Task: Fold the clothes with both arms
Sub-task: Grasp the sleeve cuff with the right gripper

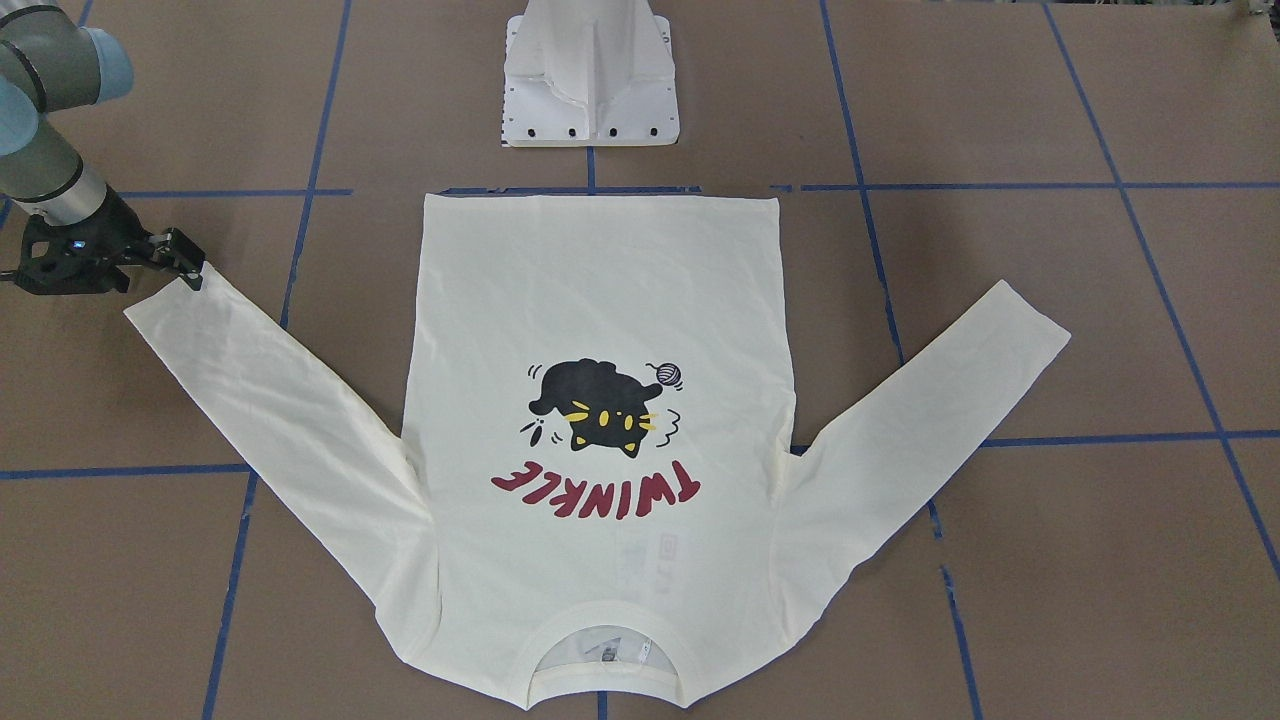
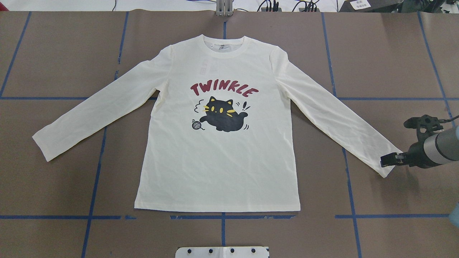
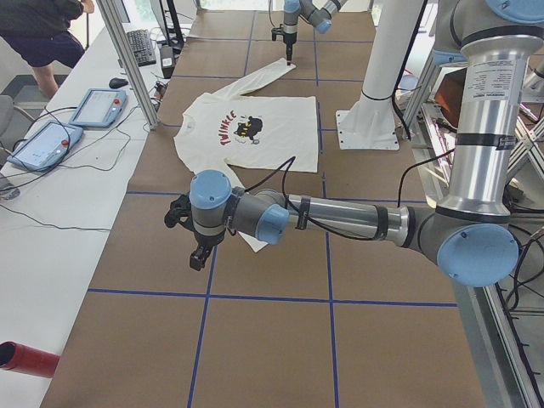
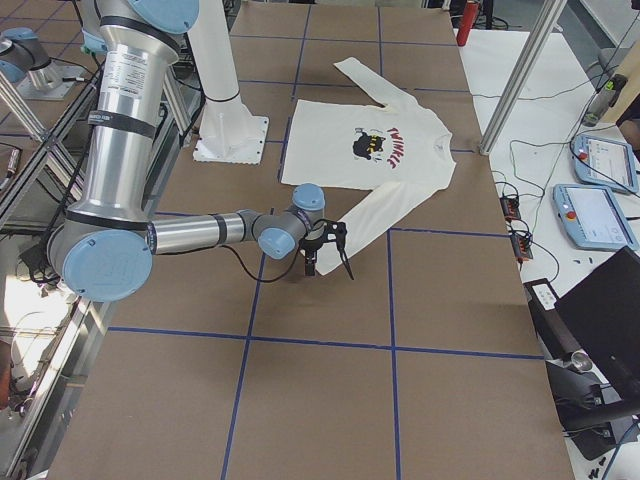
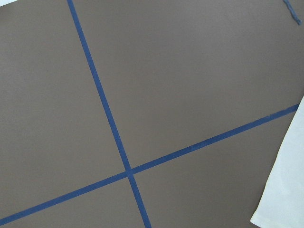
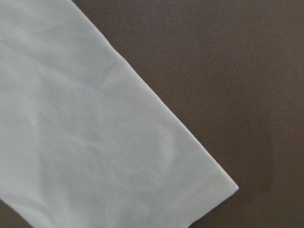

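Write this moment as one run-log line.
T-shirt: flat, print up | right gripper: open, at sleeve cuff | left gripper: raised over bare table, state unclear | folds: none

A brown table carries a grid of blue tape, and a white pedestal base stands at its edge. On a white side bench lie two teach pendants (screens facing up), a keyboard and a red cylinder.
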